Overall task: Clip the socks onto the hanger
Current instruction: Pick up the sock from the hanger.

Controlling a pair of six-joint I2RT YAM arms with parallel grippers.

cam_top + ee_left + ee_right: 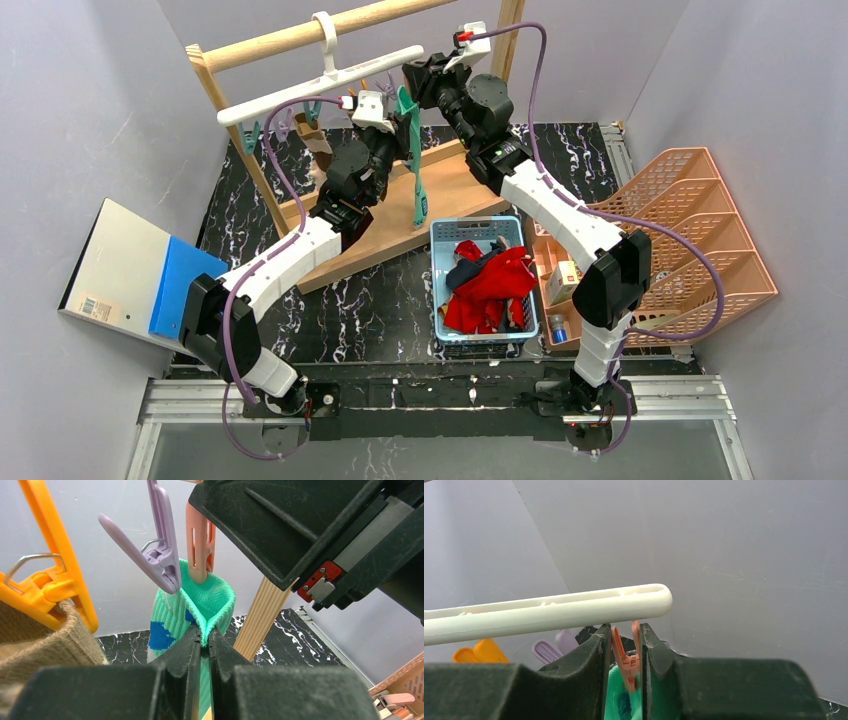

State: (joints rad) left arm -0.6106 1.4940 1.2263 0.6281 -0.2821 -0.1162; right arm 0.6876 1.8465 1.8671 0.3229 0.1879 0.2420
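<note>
A teal-green sock [210, 597] with blue patches hangs upright, and my left gripper [204, 637] is shut on its folded cuff from below. The white hanger [549, 611] hangs from the wooden rail [300, 35]. Under the bar's right end, my right gripper [626, 640] is shut on the handles of a pink clip [625, 662]. The pink clip [199, 545] reaches down to the sock's top edge; whether it bites the fabric I cannot tell. Beside it hang a purple clip [162, 555] and an orange clip [55, 570] above a brown-and-beige sock [40, 645]. In the top view the teal-green sock [415, 165] dangles between both arms.
A blue basket [437, 270] holds red socks [490, 285] and a dark one. The wooden rack's base board [400, 225] lies under the hanger. An orange tiered tray [700, 230] stands at the right, a white and blue box [130, 265] at the left.
</note>
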